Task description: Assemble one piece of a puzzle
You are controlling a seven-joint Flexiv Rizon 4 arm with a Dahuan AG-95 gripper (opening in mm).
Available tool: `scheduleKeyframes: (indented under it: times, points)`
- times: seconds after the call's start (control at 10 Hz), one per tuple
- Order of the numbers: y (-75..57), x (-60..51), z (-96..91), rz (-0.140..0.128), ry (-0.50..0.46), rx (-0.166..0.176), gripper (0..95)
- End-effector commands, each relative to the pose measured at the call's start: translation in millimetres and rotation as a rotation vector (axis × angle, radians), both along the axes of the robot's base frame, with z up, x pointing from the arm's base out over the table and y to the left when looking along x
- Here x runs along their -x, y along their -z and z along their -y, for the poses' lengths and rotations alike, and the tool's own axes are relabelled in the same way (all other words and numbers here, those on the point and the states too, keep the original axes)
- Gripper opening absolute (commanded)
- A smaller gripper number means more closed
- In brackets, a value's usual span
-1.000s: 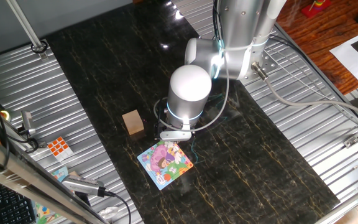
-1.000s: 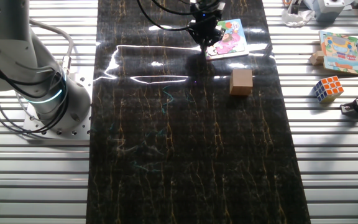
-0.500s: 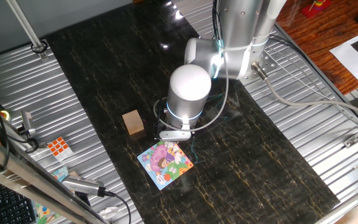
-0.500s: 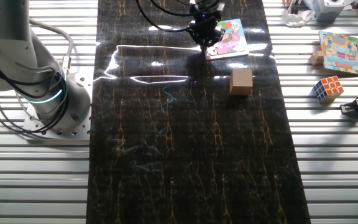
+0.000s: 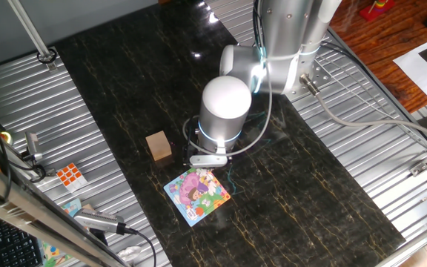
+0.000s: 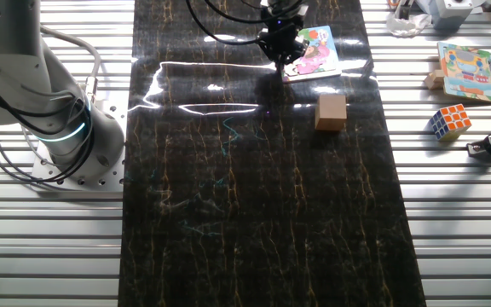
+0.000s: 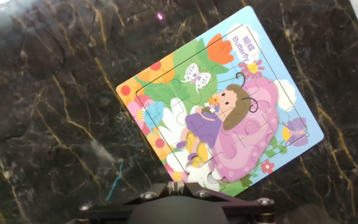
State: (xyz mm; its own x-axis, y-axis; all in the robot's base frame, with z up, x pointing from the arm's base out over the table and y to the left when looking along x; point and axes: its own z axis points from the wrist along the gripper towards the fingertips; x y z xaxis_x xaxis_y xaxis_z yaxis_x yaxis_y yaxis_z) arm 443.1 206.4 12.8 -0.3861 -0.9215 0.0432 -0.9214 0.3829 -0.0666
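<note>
The puzzle [image 7: 219, 106] — blue border, pink, green and white cartoon picture — lies on a black, gold-veined table [image 7: 48, 124].

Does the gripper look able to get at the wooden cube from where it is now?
Probably yes. The gripper sits at the puzzle's near edge, and the wooden cube stands apart beside it on the dark mat with nothing between them.

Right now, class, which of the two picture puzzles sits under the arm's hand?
The butterfly puzzle on the dark mat, right beside the hand; the other puzzle lies off the mat on the metal slats near the Rubik's cube.
</note>
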Motion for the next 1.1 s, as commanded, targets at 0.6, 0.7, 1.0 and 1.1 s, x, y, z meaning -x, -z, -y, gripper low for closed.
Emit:
scheduleKeyframes:
  times: [0.6, 0.7, 1.0, 1.1]
  points:
    - [-0.2, -1.5, -0.1, 0.002, 0.012, -0.007, 0.0]
    - [-0.5, -2.2, -0.3, 0.002, 0.012, -0.007, 0.0]
    - [-0.7, -2.6, -0.4, 0.001, 0.009, -0.007, 0.0]
    - [-1.4, -2.4, -0.6, -0.002, 0.013, -0.006, 0.0]
